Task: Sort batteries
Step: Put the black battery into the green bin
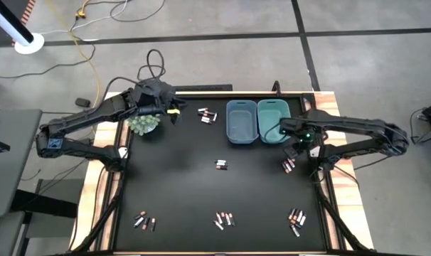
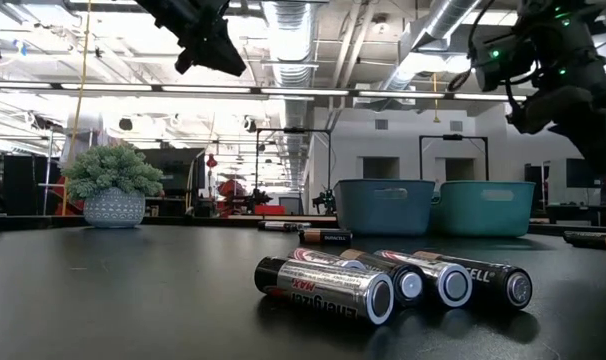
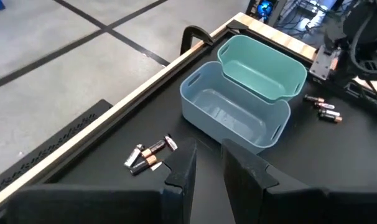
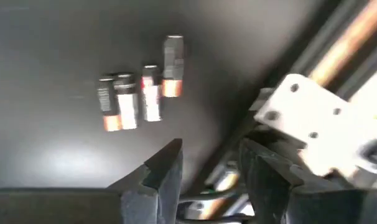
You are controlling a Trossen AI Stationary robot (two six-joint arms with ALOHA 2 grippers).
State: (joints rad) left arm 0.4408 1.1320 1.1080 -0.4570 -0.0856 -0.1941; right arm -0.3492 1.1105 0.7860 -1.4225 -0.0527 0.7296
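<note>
Small groups of batteries lie on their sides on the black mat: one beside the blue bin (image 1: 207, 115), one mid-table (image 1: 221, 165), one at the right (image 1: 288, 165), and three along the near edge (image 1: 224, 219). My left gripper (image 3: 207, 167) hovers open above the far left of the mat, with a battery group (image 3: 150, 154) ahead of it. My right gripper (image 4: 210, 167) points down, open with nothing between its fingers, just beyond the right-hand batteries (image 4: 139, 93) near the table's right edge. In the high view my right gripper (image 1: 296, 147) is above that group.
A blue bin (image 1: 241, 121) and a teal bin (image 1: 274, 121) stand side by side at the far middle, both with nothing inside in the left wrist view. A small potted plant (image 1: 144, 124) stands at the far left, under my left arm. A white bracket (image 4: 313, 124) sits at the right rim.
</note>
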